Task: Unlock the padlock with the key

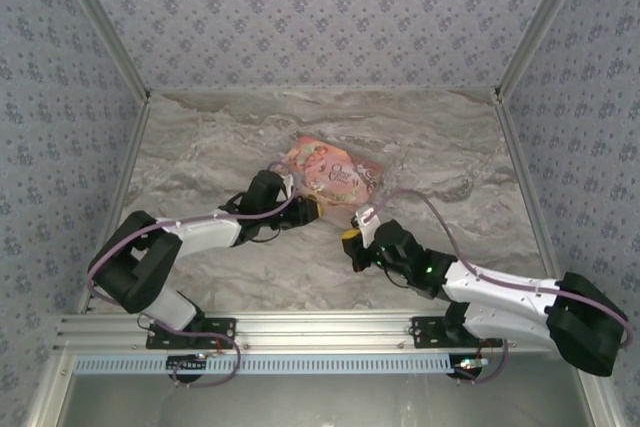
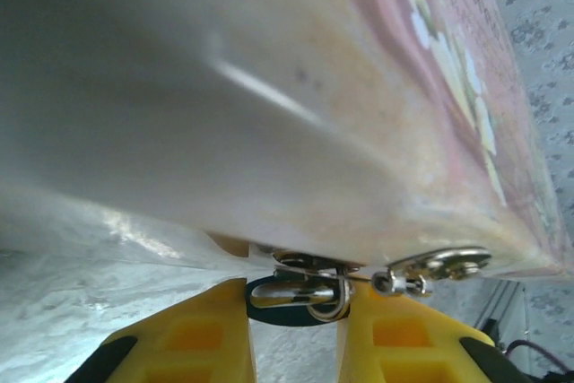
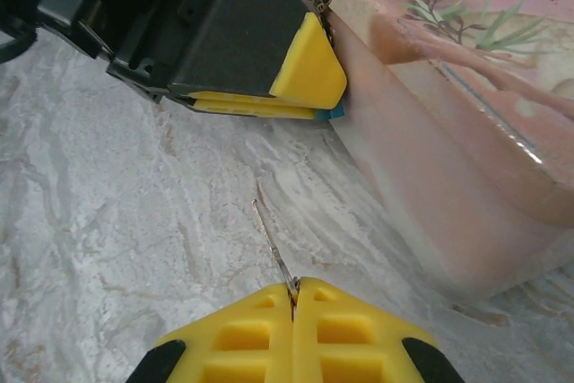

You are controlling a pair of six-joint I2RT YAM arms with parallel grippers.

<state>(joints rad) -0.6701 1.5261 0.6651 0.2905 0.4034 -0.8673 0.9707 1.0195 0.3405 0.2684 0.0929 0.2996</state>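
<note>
The left end effector (image 1: 312,210) is clenched on the padlock (image 2: 262,300), which hangs at the latch on the front of the pink tin (image 3: 448,132), just above the counter (image 3: 117,221). The right end effector (image 3: 294,286) pinches the key (image 3: 272,235), whose thin blade points toward the lock but stays well short of it. The step likely calls for holding the lock steady, lining the blade up with the keyhole, easing it straight in, then twisting. There are one padlock, one key, one tin and two end effectors.

The tin (image 3: 430,132) is pink with floral illustrations, the table (image 3: 134,221) grey-veined marble, the padlock (image 3: 334,113) blue, the fingers (image 3: 242,338) yellow.
</note>
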